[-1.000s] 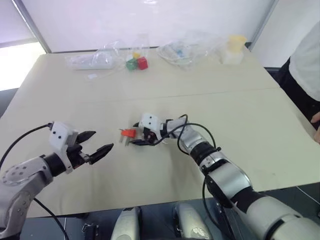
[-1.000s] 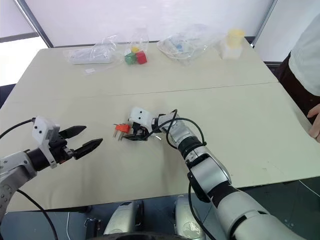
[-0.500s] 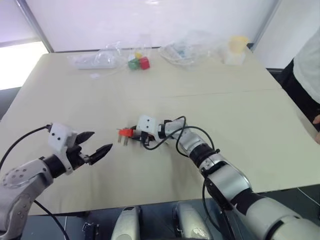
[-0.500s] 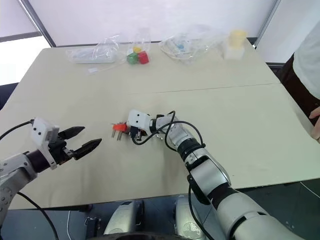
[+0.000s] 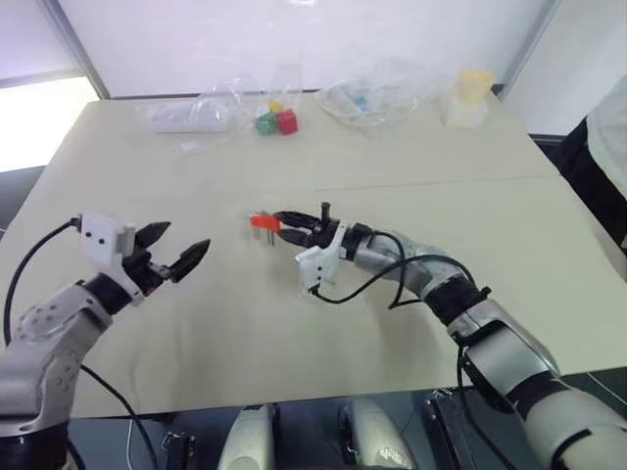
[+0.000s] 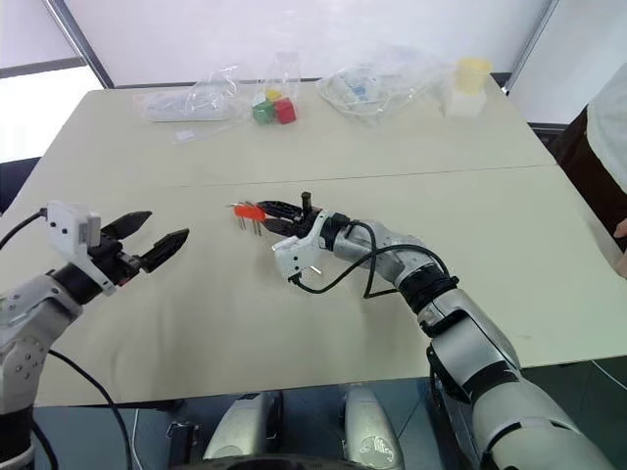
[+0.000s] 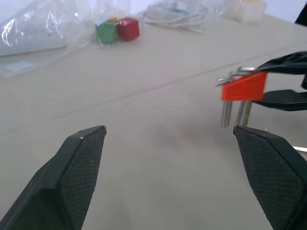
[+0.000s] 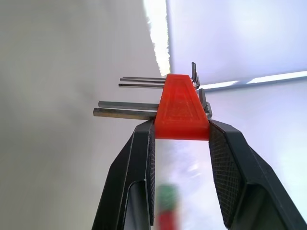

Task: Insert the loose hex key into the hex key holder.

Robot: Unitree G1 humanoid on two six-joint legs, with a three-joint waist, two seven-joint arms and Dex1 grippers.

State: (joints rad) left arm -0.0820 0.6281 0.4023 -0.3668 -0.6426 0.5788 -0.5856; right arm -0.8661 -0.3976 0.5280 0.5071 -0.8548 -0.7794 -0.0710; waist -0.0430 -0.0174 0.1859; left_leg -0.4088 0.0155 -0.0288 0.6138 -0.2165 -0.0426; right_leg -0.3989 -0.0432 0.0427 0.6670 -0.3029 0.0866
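Note:
The hex key holder [image 5: 263,222], a small orange-red block with several short grey keys sticking out, hangs above the middle of the table [image 5: 196,323]. My right gripper [image 5: 279,223] is shut on it, one finger on each side [image 8: 181,108], and points toward my left side. The keys hang downward from the block in the left wrist view [image 7: 243,86]. My left gripper [image 5: 181,240] is open with nothing between its fingers, a hand's width to the left of the holder and pointing toward it. The loose hex key is partly visible on the table beneath my right gripper.
Red and green cubes [image 5: 276,122] lie in clear plastic at the far edge, between a flat plastic bag [image 5: 186,116] and a crumpled bag [image 5: 367,96]. A yellow-lidded cup [image 5: 465,96] stands far right. A person [image 5: 609,137] stands at the table's right side.
My right gripper closed on the holder, lifted it off the table and rolled its wrist over. My left gripper rose a little and moved forward, staying open.

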